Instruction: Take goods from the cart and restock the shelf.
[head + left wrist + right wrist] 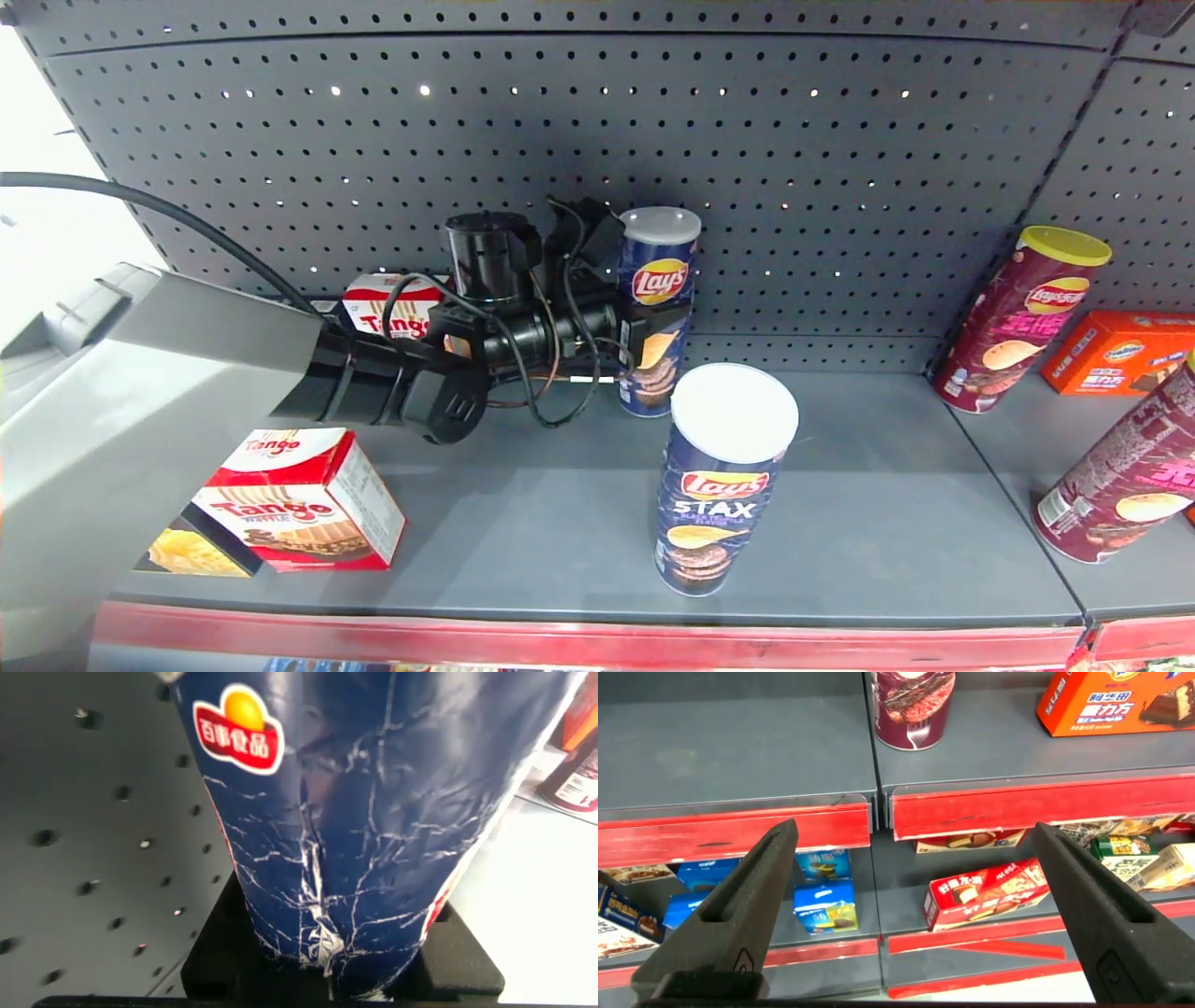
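A blue chips can (658, 271) with a white lid stands upright at the back of the grey shelf (868, 523), close to the pegboard. My left gripper (646, 342) comes in from the left and is shut on the can's lower half. In the left wrist view the can (374, 812) sits between the black fingers (220, 961), with the gripper (336, 987) around it above the base. A second blue can (724, 476) stands upright in front, apart from the first. My right gripper (915, 924) hangs open with nothing in it, facing lower shelves.
Two red-and-white wafer boxes (303, 499) (387, 303) sit at the shelf's left. Leaning maroon cans (1022, 317) (1130, 476) and an orange box (1120, 350) fill the neighbouring bay. Open shelf floor lies right of the blue cans. Lower shelves hold boxed goods (985, 891).
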Robot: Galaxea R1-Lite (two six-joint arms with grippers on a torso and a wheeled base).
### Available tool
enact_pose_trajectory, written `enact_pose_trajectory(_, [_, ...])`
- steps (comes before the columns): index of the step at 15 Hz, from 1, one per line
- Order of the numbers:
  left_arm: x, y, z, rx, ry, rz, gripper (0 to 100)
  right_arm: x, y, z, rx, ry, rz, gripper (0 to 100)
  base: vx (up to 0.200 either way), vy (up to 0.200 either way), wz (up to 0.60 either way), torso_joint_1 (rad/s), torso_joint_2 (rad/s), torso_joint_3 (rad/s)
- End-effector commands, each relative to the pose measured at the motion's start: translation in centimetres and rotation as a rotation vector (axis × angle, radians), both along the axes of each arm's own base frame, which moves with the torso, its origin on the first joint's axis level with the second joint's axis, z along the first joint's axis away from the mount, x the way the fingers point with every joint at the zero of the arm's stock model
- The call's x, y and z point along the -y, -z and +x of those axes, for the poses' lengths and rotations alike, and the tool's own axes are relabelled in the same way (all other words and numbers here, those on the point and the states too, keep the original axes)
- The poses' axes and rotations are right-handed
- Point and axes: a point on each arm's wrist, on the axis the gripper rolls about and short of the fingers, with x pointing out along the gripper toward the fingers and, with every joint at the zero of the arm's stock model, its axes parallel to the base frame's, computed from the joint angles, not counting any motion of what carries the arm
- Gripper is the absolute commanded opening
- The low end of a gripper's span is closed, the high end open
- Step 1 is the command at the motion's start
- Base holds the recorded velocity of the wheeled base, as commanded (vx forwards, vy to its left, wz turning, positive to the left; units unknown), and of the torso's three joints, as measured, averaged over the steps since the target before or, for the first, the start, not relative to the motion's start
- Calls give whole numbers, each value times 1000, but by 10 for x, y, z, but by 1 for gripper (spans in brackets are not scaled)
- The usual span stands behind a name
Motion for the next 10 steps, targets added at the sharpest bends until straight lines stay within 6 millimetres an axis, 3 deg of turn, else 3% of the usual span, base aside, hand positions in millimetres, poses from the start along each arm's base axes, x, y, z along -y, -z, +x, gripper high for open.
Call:
enact_pose_trajectory(1, [4, 5, 2, -7, 6, 3, 0, 0, 0, 0, -3, -1, -1, 100, 0, 0, 0, 0, 0, 0])
enact_pose_trajectory(10, [13, 18, 8, 0, 17, 7, 0, 0, 0, 0, -3, -1, -1, 100, 0, 0, 0, 0, 0, 0])
